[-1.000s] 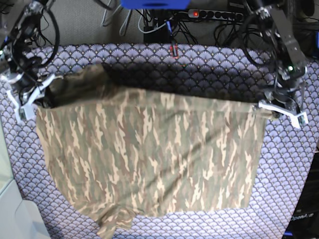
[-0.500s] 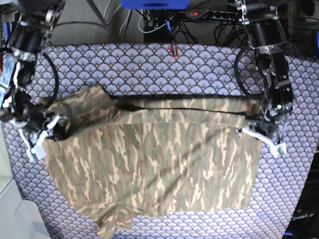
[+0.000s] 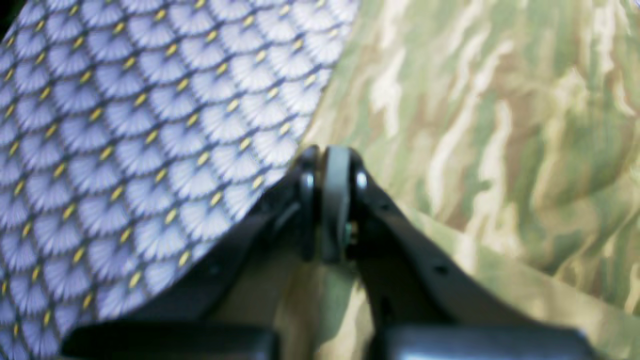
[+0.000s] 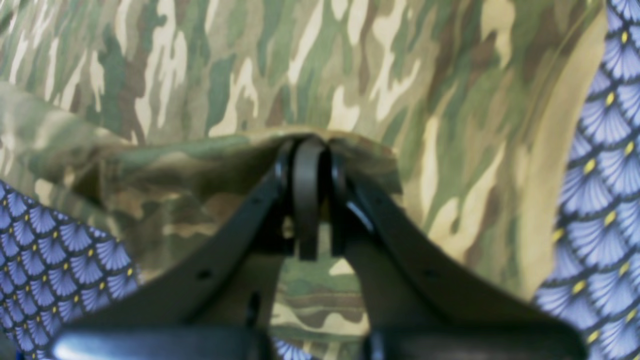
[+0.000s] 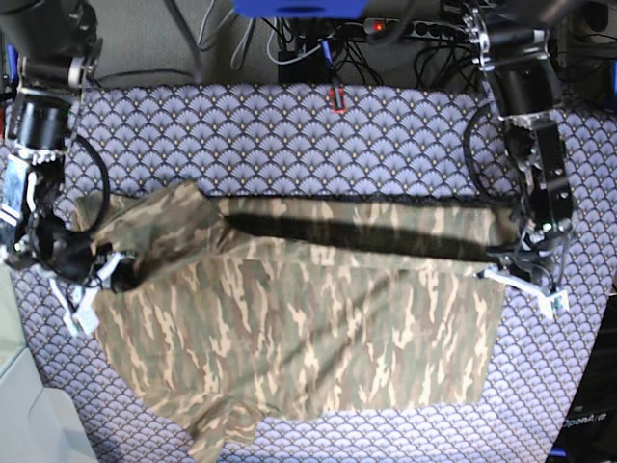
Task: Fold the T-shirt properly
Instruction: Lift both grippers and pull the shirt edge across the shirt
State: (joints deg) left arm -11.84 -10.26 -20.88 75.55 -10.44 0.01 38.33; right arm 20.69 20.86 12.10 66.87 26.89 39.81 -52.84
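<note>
Change since the earlier frames: both arms had come down and toward the near side of the table, carrying the upper edge of the T-shirt [image 5: 299,328] forward over its lower half; the fold line, formerly high near the far cloth, had dropped to mid-table.

Item 1, right gripper [image 5: 96,289], at the base view's left. Jaws pressed together, pinching a bunched corner of the T-shirt; in the right wrist view [image 4: 307,150] camouflage cloth wrapped over and between the black fingers [image 4: 240,230], with more of the shirt lying flat beyond.

Item 2, left gripper [image 5: 521,275], at the base view's right. Jaws likewise closed on the shirt's edge; in the left wrist view [image 3: 330,170] the tips sat right at the border where the camouflage fabric met the table covering, cloth hanging beneath them.

Item 3, the T-shirt, tan, olive and brown streaked. It lay spread across the middle of the table, nearest hem rounded at the lower left, with a small crumpled part at the near edge. The upper layer stretched taut between the two grippers, casting a dark shadow band along its far side.

Item 4, purple scale-patterned cloth [image 5: 289,145], covering the whole tabletop, bare beyond the shirt.

Item 5, background: a power strip [image 5: 405,27] with a lit red switch, tangled black cables [image 5: 308,48], and a blue object [image 5: 299,8] at the top edge.
</note>
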